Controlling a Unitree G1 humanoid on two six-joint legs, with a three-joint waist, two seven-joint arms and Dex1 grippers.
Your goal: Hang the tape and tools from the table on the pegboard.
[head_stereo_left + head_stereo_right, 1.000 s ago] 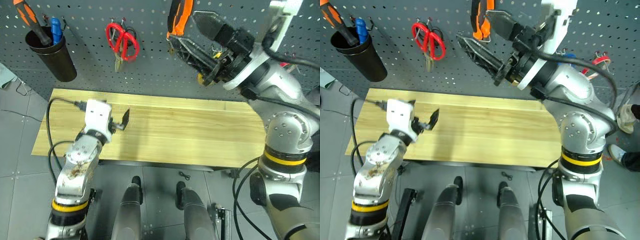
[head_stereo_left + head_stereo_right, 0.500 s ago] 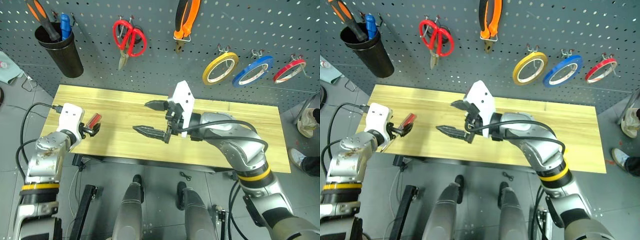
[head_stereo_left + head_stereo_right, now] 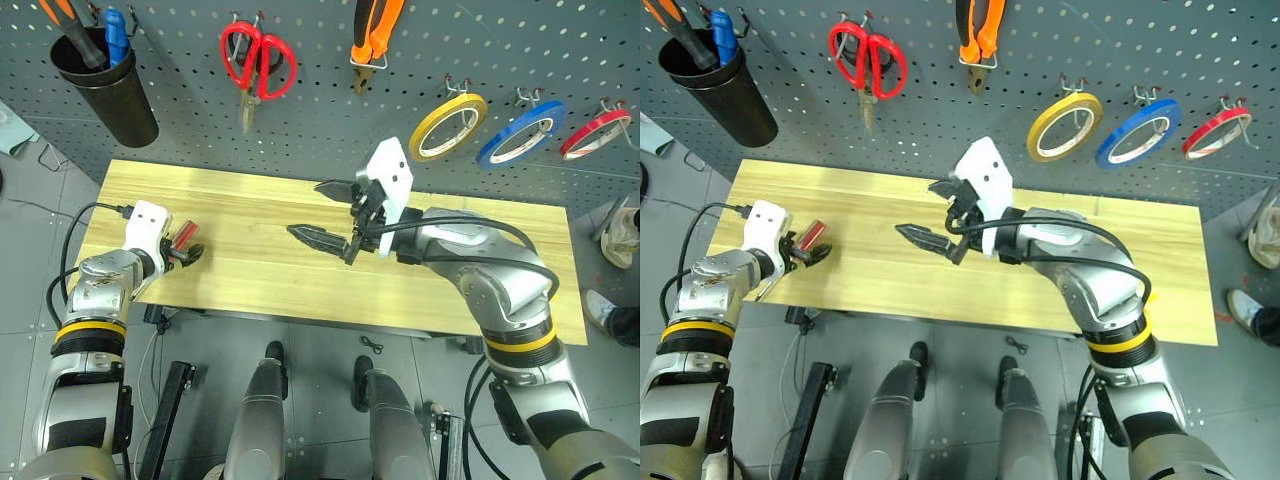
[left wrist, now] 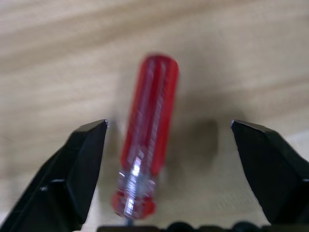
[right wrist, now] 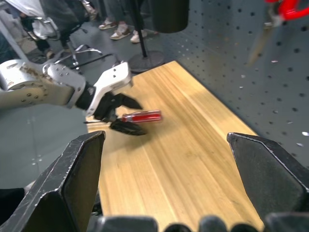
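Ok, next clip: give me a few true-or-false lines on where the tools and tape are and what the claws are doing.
1. The red scissors hang on the pegboard. True.
2. The blue tape lies on the table. False: it hangs on a hook, between the yellow tape and the red tape.
3. The screwdriver lies on the table between the left claw's open fingers. True.
4. The right claw holds the pliers. False: it is open and empty above the table; the pliers hang on the pegboard.
5. The black cup stands on the table. False: it is mounted on the pegboard.
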